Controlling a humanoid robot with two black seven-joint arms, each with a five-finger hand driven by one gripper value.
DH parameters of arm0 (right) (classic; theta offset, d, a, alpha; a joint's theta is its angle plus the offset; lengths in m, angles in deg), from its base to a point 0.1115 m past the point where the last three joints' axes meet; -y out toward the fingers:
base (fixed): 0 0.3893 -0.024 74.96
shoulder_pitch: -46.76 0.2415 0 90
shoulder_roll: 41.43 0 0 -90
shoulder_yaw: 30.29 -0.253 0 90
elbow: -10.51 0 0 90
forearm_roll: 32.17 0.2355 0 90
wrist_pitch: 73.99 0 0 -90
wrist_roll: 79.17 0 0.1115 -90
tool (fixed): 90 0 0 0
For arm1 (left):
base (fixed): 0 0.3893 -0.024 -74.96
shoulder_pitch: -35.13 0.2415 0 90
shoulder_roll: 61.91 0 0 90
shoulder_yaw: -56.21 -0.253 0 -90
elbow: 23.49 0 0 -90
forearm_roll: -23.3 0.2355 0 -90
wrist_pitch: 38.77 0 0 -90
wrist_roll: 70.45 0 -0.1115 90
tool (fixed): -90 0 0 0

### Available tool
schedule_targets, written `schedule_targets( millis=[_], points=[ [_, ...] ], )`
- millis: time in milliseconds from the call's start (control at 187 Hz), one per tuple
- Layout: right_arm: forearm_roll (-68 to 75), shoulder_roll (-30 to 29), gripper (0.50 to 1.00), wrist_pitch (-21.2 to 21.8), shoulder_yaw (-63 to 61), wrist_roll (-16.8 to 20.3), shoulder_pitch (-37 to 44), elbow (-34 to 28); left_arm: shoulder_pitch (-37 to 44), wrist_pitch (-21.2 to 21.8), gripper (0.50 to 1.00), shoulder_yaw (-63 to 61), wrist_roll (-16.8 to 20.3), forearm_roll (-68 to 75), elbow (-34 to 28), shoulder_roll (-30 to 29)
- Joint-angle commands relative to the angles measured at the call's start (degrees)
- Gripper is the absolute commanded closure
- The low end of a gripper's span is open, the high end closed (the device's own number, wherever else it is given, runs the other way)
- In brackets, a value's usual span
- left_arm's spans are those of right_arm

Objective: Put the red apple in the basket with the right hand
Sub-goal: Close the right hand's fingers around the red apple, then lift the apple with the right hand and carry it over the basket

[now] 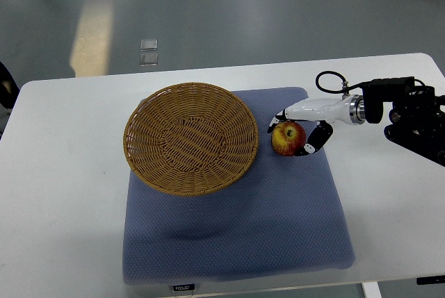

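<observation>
A red and yellow apple (286, 138) rests on the blue mat (278, 221), just right of the woven basket (146, 166). My right hand (295, 133) reaches in from the right edge and curls around the apple, fingers over its far side and thumb at its near right side. The apple still sits on the mat. The basket holds nothing. The left arm is out of view.
The mat lies on a white table (62, 194) whose far edge runs across the upper picture. Grey floor lies beyond. The right arm's black forearm (417, 121) hangs over the table's right side.
</observation>
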Motion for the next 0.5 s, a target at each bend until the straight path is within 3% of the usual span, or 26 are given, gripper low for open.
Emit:
schedule_targets(
  millis=[0,91,493],
  points=[
    [0.00,-0.04,0.859,-0.09,0.01,0.00,0.01,0.00,0.00,0.00,0.500,0.00,-0.04,0.00,0.00,0.00],
    [0.00,-0.04,0.877,0.00,0.01,0.00,0.19,0.00,0.00,0.00,0.500,0.00,-0.04,0.00,0.00,0.00],
    [0.18,0.23,0.871,0.35,-0.16,-0.09,2.74,0.00,0.00,0.00,0.500,0.00,-0.04,0.00,0.00,0.00]
  ],
)
